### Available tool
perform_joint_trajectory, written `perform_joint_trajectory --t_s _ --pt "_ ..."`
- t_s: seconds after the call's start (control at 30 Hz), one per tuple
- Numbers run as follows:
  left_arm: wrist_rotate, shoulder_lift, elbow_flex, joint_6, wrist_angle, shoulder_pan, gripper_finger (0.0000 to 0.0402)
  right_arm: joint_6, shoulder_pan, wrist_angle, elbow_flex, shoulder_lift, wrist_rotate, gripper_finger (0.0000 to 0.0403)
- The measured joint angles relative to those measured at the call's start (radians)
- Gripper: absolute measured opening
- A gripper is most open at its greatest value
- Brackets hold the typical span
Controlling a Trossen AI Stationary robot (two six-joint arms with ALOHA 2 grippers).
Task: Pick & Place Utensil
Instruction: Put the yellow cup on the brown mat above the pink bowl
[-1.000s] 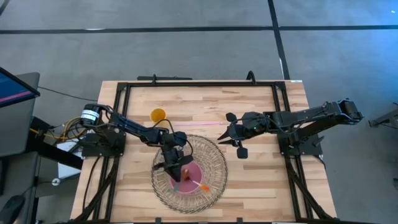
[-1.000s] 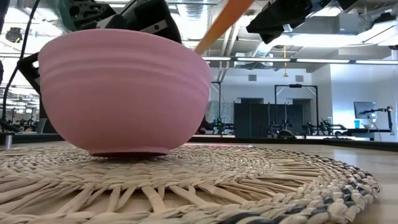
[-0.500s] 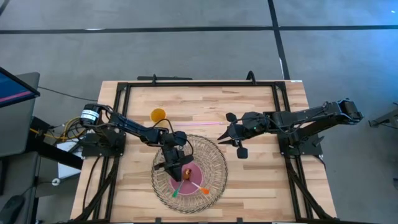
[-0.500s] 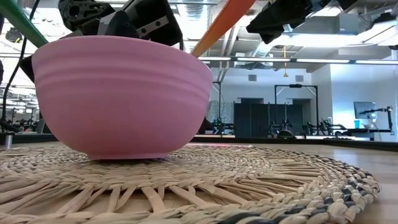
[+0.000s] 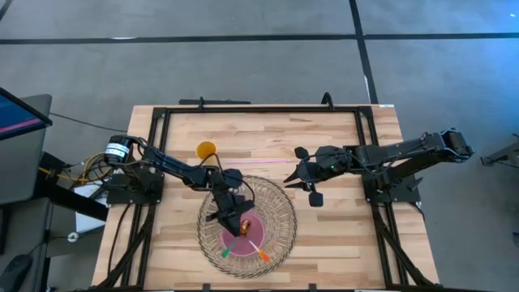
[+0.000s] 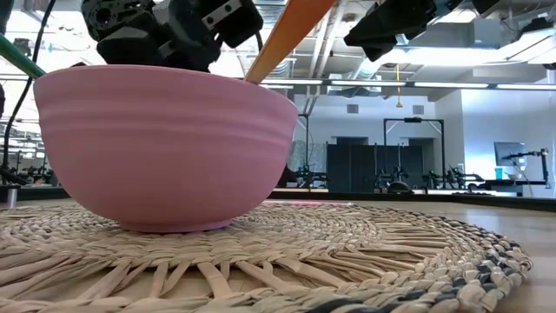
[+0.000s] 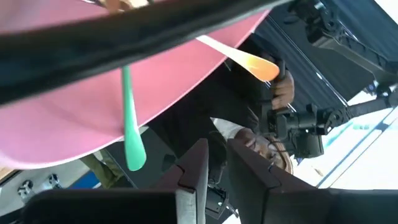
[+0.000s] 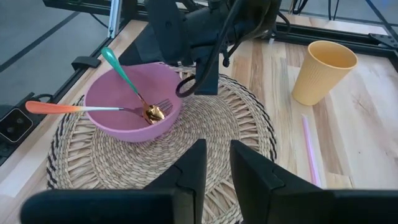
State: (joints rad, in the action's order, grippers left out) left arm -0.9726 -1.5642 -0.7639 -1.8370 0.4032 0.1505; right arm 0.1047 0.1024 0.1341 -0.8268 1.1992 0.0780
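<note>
Utensils: green-handled spoon point(image 8: 127, 84) and orange-handled fork point(image 8: 87, 109) lie in the pink bowl point(image 8: 106, 127).
Change: bowl has slid along the woven mat point(image 8: 249, 134); placing looks finished.
Left claw point(image 5: 229, 219): over the bowl's rim; grip unclear, cannot tell.
Right claw point(image 5: 305, 180): beside the mat, parted, empty.

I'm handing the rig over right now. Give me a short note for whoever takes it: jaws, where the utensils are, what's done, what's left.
Left gripper: over the pink bowl's rim, jaws parted, holding nothing visible.
Right gripper: waiting beside the woven mat, jaws narrow, empty.
Done: green-handled spoon and orange-handled fork lie in the bowl, handles out over the rim.
Left: pink straw and yellow cup sit on the table; retract the left arm.
</note>
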Motion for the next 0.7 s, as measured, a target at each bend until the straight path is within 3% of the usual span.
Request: perform_joint_trajectory --t_s 0.27,0.4,0.7 --pt "0.001 0.017 0.001 0.001 0.031 0.0 0.0061 0.0 0.0 0.0 0.0 0.0 0.0 0.0065" --pt "0.01 0.053 0.001 0.089 0.045 -0.002 0.0061 0.0 0.0 0.003 0.0 0.0 0.0 0.0065" --pt "0.228 0.217 0.001 0.385 0.047 -0.018 0.0061 0.0 0.0 0.002 0.0 0.0 0.0 0.0065"
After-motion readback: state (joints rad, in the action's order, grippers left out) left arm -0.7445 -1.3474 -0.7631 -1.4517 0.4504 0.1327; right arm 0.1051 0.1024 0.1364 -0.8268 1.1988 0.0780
